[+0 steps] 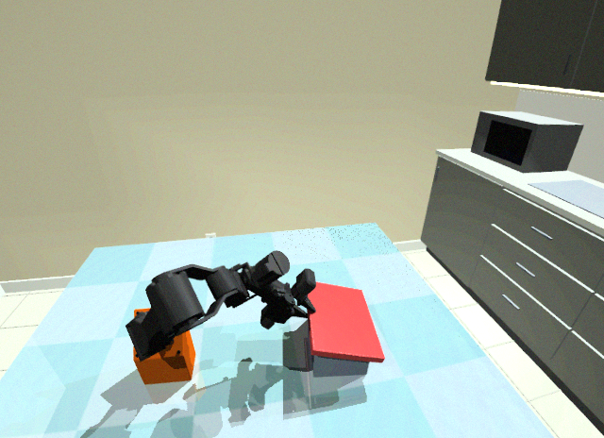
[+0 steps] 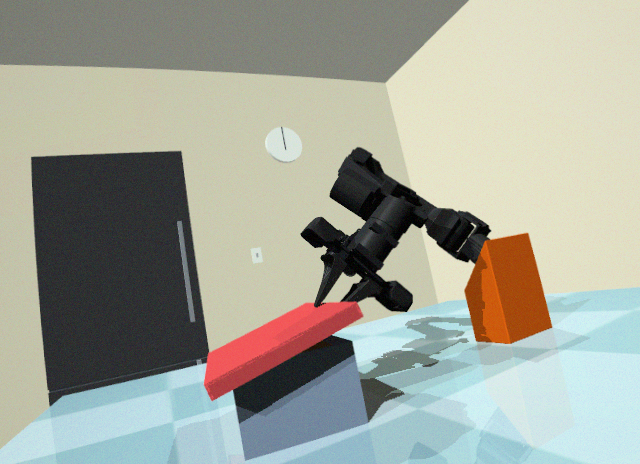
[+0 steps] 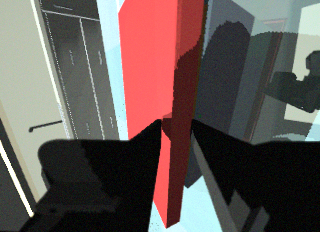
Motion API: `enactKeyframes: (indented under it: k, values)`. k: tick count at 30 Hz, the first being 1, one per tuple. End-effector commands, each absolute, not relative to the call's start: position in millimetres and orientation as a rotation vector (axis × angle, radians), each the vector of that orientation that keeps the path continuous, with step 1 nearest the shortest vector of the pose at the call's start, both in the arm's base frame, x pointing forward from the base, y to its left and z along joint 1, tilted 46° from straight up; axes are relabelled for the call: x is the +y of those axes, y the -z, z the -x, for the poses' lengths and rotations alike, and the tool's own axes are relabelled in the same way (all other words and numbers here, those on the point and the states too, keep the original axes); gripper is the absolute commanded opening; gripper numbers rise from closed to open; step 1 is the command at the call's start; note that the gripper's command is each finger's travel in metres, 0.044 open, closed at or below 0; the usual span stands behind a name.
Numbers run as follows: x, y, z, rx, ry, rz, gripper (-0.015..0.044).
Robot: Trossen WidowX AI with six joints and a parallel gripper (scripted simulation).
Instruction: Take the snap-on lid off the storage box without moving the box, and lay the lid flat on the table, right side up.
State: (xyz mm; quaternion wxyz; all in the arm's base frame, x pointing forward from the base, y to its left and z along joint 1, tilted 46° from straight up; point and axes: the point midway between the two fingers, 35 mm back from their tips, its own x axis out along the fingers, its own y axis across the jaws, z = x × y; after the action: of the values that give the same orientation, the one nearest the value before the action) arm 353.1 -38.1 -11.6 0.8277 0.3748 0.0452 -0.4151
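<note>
The red lid (image 1: 341,321) (image 2: 279,335) (image 3: 150,57) is tilted on the grey storage box (image 1: 341,366) (image 2: 305,402) (image 3: 220,14). Its edge nearest the arm's base is raised off the box rim, with a dark gap under it in the exterior view. The far edge sits low at the box's far side. The box stands upright on the table. My gripper (image 1: 310,313) (image 2: 330,302) (image 3: 175,124) is shut on the lid's raised edge, one fingertip on the top face and the other on the underside. The lid's red top faces up.
The orange block (image 1: 168,372) (image 2: 527,288) stands at the arm's base, on the other side of the arm from the box. The blue checkered table (image 1: 428,326) (image 2: 129,402) extends around the box. A counter with a microwave (image 1: 551,143) stands beyond the table's right edge.
</note>
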Motion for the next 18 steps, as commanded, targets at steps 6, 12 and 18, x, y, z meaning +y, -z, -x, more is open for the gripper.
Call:
enactKeyframes:
  k: [6, 12, 18]
  values:
    - [-27.7, 0.0, -360.5, 0.09, 0.871, -0.803, 0.0]
    - [-23.0, -5.8, -364.6, 0.09, 0.871, -0.803, 0.0]
    - [-18.3, -11.7, -369.1, 0.09, 0.871, -0.803, 0.0]
